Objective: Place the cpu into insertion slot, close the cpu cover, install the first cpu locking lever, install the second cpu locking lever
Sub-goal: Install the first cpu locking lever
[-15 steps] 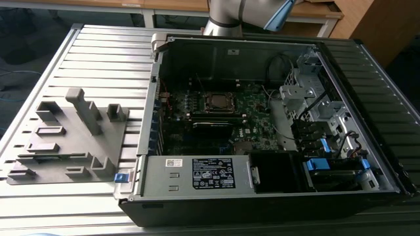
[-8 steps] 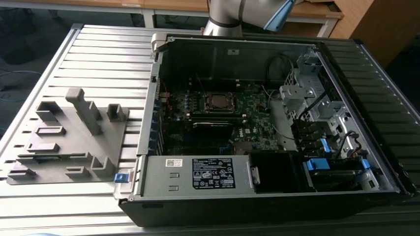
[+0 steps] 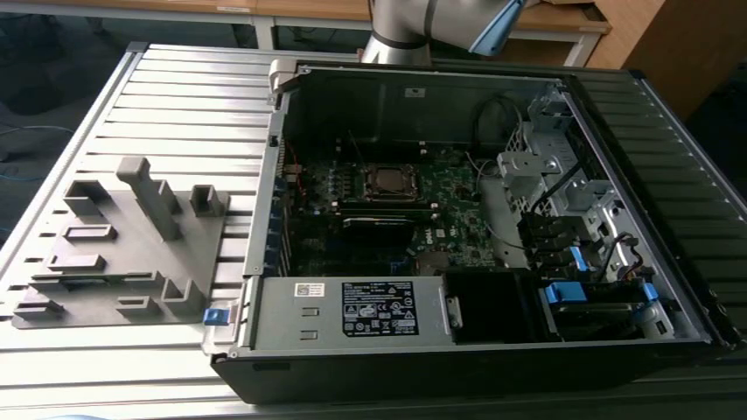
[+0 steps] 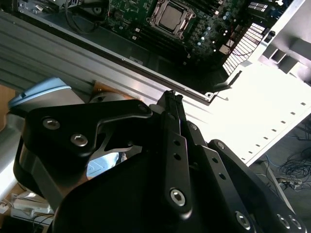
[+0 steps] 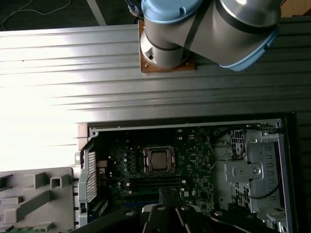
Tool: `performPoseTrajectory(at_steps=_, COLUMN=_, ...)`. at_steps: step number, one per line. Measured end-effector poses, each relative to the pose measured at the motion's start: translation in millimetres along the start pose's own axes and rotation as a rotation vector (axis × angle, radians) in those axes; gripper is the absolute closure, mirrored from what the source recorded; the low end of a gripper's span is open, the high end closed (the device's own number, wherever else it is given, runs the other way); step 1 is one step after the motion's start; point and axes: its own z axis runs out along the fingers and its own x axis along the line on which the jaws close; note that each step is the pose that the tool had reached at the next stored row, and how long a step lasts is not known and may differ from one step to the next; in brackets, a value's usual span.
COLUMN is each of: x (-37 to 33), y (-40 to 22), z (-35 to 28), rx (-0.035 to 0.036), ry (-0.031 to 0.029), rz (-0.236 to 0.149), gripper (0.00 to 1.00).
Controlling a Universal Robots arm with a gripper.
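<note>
The arm [image 3: 403, 26] rises from its base on the far edge of the ribbed metal worktop [image 3: 175, 96] and carries the tool [image 4: 172, 96] high above the open computer case [image 3: 467, 372], well clear of everything inside. In both wrist views the black fingers are pressed together at their tips with nothing between them.

The case lies on its side with its open face up. On the green motherboard [image 3: 450, 197] the cpu [image 3: 386, 181] sits flat in its socket near the board's middle, its dull grey top showing through the square opening of the cpu cover [image 5: 146, 160], which lies down around it. Whether the locking levers are latched cannot be told. A power supply box [image 3: 350, 311] with a white label fills the near corner, and a metal drive cage [image 3: 548, 166] stands on the exterior view's right.

On the exterior view's left a grey fixture [image 3: 117, 254] with posts and slots rests on the worktop beside the case. Bare ribbed worktop lies between the case's far wall and the arm's base.
</note>
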Motion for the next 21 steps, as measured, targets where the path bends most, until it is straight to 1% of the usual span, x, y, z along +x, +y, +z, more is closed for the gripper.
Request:
performPoseTrajectory(at_steps=2, x=0.0, y=0.0, z=0.5, rx=-0.0002, ry=-0.0001, rz=0.000, gripper=0.89)
performPoseTrajectory(at_steps=8, x=0.2, y=-1.3, z=11.3, rx=-0.0003, ry=-0.0001, rz=0.000, gripper=0.89)
performPoseTrajectory(at_steps=19, x=0.2, y=-1.2, z=11.4, rx=-0.0001, ry=0.0000, rz=0.000, gripper=0.89)
performPoseTrajectory(at_steps=21, x=0.1, y=-1.2, z=12.8, rx=0.0003, ry=0.0001, rz=0.000, gripper=0.89)
